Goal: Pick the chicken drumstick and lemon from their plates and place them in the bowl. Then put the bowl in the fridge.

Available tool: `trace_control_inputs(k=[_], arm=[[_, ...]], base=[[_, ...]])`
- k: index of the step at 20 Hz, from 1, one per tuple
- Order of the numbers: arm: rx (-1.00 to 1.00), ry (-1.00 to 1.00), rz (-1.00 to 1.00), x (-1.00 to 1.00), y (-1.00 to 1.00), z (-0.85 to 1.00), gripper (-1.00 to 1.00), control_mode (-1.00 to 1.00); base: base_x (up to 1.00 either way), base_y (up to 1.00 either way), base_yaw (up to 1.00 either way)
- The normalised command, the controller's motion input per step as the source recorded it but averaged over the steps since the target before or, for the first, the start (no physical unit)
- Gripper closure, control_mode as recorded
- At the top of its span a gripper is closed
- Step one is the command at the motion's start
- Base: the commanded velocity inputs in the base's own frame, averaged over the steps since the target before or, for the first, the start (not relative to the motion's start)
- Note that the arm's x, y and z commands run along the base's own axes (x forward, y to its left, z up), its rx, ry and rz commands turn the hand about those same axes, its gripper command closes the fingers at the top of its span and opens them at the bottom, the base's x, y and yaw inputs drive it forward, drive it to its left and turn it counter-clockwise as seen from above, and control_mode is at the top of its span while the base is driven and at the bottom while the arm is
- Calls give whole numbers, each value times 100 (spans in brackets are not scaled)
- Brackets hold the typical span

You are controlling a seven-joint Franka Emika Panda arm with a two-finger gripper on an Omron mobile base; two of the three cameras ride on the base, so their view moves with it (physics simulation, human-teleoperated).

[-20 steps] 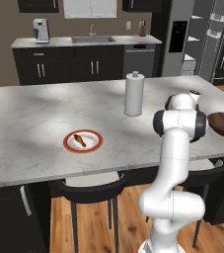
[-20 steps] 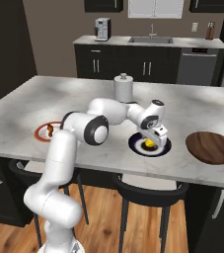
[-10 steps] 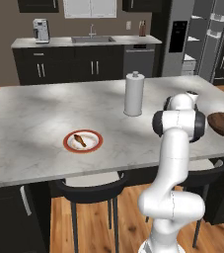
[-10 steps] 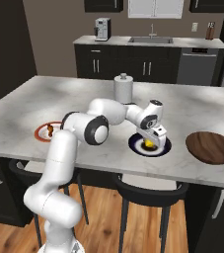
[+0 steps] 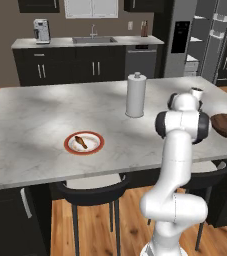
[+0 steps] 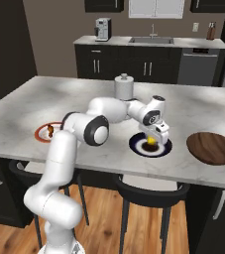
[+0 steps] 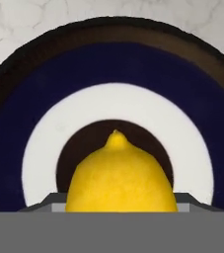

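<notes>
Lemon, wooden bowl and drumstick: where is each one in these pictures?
lemon (image 7: pixel 121 183), hand view, middle of its yellow skin
wooden bowl (image 6: pixel 214 148), right base view, inner surface
drumstick (image 5: pixel 81 142), left base view, brown meat

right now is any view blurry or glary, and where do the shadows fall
Hand view: the lemon sits very close with soft edges, and the dark round area ringing it is the navy-rimmed plate's own centre, not a shadow. Right base view: sharp, with a broad dim patch across the far side of the counter. Left base view: unevenly lit, no glare; the paper towel roll throws a faint shadow at its base.
</notes>
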Motion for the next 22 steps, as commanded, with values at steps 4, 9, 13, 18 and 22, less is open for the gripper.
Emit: trace_control_inputs(k=[4,9,13,18,22], arm=[[0,0,0,-13,-14,57,100,-100],[-3,0,0,-23,-22,51,100,-100],[-8,-1,0,-31,-36,38,100,-100],[-17,-1,-3,-21,-42,19,100,-100],[-11,0,-8,-19,-49,21,100,-100]], base=[[0,0,0],[0,0,0],[0,0,0],[0,0,0],[0,0,0]])
